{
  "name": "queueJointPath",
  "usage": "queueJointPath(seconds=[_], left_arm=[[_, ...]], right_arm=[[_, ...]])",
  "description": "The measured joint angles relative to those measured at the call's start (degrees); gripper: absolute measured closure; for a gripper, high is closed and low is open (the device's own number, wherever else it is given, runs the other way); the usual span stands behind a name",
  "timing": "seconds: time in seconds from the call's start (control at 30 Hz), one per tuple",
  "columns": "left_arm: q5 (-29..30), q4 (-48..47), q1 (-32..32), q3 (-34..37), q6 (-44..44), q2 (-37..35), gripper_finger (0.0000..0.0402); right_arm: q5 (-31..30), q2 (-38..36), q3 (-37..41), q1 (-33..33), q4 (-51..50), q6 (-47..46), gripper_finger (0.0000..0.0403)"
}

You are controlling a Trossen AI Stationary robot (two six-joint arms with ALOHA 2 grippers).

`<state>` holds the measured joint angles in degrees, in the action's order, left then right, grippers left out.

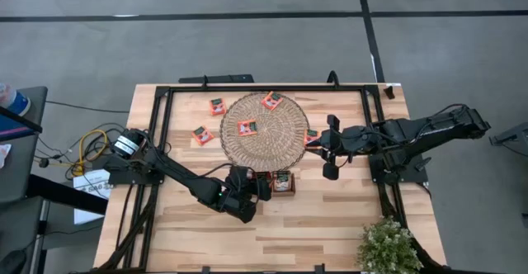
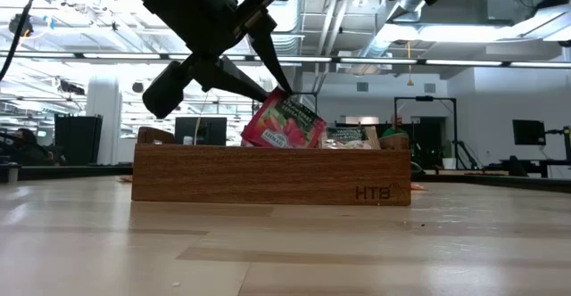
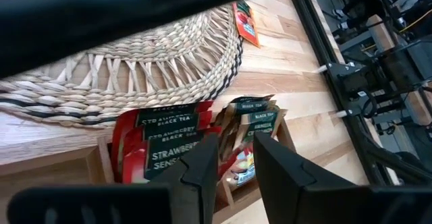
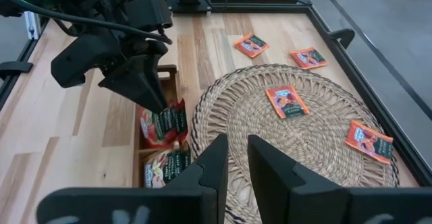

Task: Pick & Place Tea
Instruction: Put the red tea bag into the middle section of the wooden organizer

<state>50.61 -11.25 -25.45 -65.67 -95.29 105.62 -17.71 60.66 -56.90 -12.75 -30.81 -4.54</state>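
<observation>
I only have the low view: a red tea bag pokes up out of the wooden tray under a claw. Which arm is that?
Observer: The left claw. Its wrist view shows the fingers apart on either side of that tea bag, over the tray.
Operator: How many bags lie loose outside it?
Observer: Five. Two are on the woven mat, at and. Two are on the bare table, at and. One is at the mat's edge.
Operator: Where's the other arm?
Observer: The right claw hovers by that last bag, holding nothing.
</observation>
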Motion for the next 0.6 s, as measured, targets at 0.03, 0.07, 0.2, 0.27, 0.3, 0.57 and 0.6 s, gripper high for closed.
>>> queueJointPath(seconds=[0.03,0.07,0.2,0.27,0.3,0.57,0.6], left_arm=[[0.04,-0.29,0.0,0.0,-0.02,0.0,0.0316],[0.13,-0.49,0.0,0.0,0.0,0.0,0.0316],[1.9,-0.49,-0.02,0.0,2.09,0.0,0.0316],[3.32,-0.47,-0.01,0.0,3.02,0.0,0.0315],[3.93,-0.52,-0.02,0.0,3.56,-0.13,0.0315],[4.66,-0.63,0.0,0.03,12.64,-3.13,0.0315],[4.44,-0.56,0.0,0.03,13.48,-3.27,0.0315]], right_arm=[[0.07,0.0,0.0,0.01,-0.02,0.02,0.0354],[0.31,0.0,0.0,0.02,-0.01,0.04,0.0354],[1.19,0.0,0.0,0.0,0.0,0.06,0.0354],[1.29,0.0,0.0,0.0,0.0,0.07,0.0354],[1.29,0.0,0.0,0.0,0.0,0.07,0.0354],[1.33,0.0,0.0,0.0,0.02,0.34,0.0354],[1.33,0.0,0.0,0.0,0.03,0.49,0.0354]])
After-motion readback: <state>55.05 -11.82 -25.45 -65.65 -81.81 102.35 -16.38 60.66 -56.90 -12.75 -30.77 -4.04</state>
